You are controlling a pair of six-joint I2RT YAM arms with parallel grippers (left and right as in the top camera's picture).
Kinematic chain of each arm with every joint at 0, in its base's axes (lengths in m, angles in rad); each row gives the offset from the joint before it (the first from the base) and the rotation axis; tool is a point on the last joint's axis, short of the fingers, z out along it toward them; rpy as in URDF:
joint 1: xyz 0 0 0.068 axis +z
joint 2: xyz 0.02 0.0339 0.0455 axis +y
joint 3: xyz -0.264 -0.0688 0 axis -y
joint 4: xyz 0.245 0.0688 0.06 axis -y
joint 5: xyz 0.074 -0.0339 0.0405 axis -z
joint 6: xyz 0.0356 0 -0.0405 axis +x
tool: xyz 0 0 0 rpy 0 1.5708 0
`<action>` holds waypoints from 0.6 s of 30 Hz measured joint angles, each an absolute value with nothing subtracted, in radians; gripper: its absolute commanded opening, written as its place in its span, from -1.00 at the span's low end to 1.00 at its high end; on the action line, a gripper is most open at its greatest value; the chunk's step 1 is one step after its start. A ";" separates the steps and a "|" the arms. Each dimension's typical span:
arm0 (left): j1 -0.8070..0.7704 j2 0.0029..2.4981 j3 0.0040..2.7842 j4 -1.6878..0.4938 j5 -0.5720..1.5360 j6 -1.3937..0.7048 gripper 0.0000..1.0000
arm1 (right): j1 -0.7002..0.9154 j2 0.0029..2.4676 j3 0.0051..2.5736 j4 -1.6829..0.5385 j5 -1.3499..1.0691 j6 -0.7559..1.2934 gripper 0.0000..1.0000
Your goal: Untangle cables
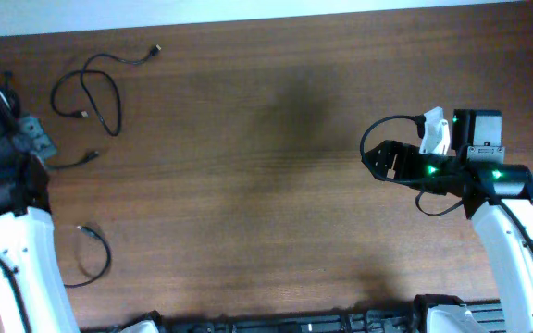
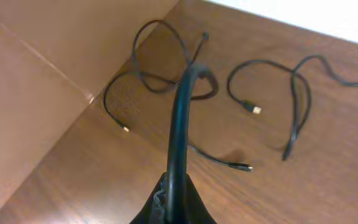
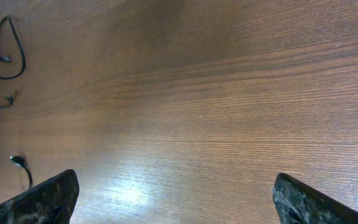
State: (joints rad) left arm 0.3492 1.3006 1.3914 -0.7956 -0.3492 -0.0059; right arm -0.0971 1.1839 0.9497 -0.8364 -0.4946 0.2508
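Three thin black cables lie apart at the table's left. A looped cable [image 1: 86, 92] is at the back left and also shows in the left wrist view [image 2: 294, 93]. A short cable [image 1: 74, 161] with a plug end runs toward my left gripper [image 1: 37, 148]. A curled cable [image 1: 97, 254] shows near the front left but not in the left wrist view [image 2: 160, 62]. My left gripper [image 2: 176, 202] is shut on a black cable [image 2: 180, 124] that rises from the jaws. My right gripper [image 1: 378, 162] is open and empty over bare wood [image 3: 176, 205].
The table's left edge [image 2: 92, 99] runs close beside the cables. The right wrist view shows cable loops [image 3: 11, 53] far off at its left side. The right arm's own thick black wire [image 1: 387, 125] loops by its wrist.
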 measured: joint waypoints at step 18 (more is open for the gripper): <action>0.349 1.110 1.399 -0.548 -0.416 -0.030 -1.00 | -0.097 1.307 0.950 -0.833 -0.487 0.250 0.98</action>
State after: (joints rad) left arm 0.3492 1.1099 1.3991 -0.5476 -0.4160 -0.0296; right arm -0.0971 1.3067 0.9497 -0.8333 -0.4873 0.2504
